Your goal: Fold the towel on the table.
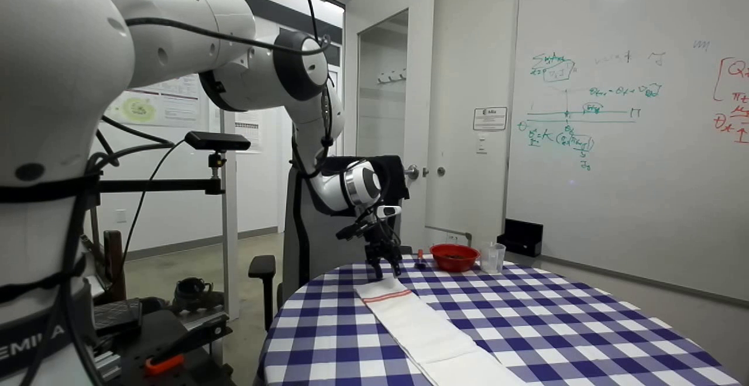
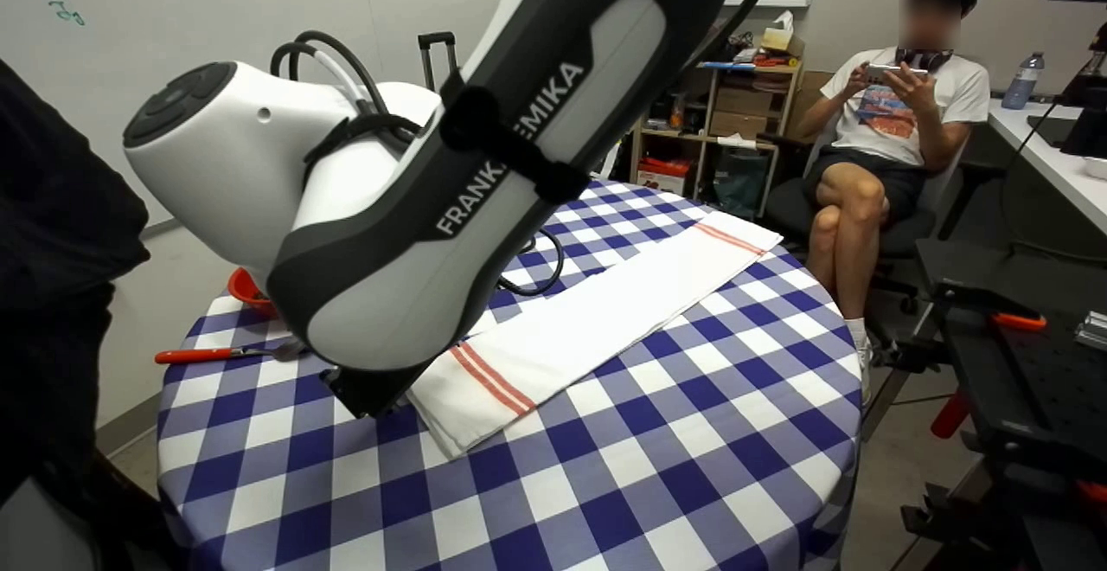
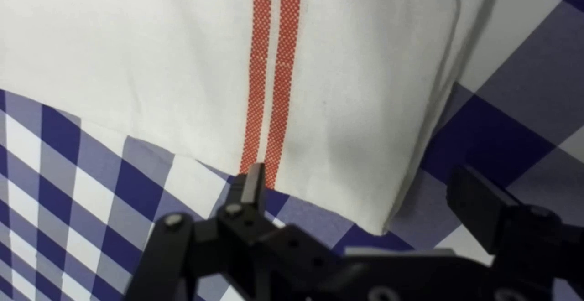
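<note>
Wrist view had your gripper (image 3: 362, 178) spread wide and holding nothing, its span set across a corner of the towel (image 3: 205, 54). One finger (image 3: 253, 191) stood at the side edge, over the foot of the red stripes (image 3: 284, 64); the facing finger (image 3: 479, 207) stood past the end edge, over the checked table (image 3: 497, 141). The arm (image 2: 484, 199) covered most of the gripper in an exterior view, so whether the tips touched anything was hard to say. Beyond that corner, the strip ran long and flat across the table, its other striped end (image 2: 735, 238) on the side near the seated person (image 2: 891, 121).

Your step in hand seemed to be taking this end for a fold down the strip's length. Doing it well called for bringing the corner deeper between the fingers, lowering until the tips just pressed the checks, then closing slowly so the fabric would gather instead of skidding. Two edges showed along the end, likely stacked layers; you needed all of them in the pinch, or the top one could have peeled away alone. A low, even carry toward the far stripes suited such limp cloth. Farther out, the red bowl (image 1: 455, 264) and clear cup (image 1: 492, 260) stood near the table's rim, apart from the towel.
</note>
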{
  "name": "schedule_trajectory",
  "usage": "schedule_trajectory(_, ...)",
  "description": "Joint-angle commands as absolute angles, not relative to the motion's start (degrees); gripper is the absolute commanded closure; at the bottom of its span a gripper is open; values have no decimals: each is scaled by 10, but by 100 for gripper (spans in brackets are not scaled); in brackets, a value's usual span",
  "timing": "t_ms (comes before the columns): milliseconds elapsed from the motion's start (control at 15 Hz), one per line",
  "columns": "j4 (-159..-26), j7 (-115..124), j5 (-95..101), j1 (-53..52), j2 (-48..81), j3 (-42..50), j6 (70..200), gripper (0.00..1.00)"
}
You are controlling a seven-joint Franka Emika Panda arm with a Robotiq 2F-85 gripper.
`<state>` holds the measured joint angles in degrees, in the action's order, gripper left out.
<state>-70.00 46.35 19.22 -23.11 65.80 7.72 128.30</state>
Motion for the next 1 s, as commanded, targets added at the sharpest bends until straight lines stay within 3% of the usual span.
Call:
schedule_trajectory(0, -648, 471, 179, -237, 691, 84, 1251, 0)
schedule_trajectory(333, -626, 472, 176, -233, 705, 84, 1236, 3)
schedule_trajectory(400, -623, 472, 175, -232, 706, 84, 1233, 21)
schedule_trajectory(533, -617, 472, 175, -232, 710, 84, 1229, 28)
schedule_trajectory(933, -605, 471, 171, -232, 715, 83, 1230, 74)
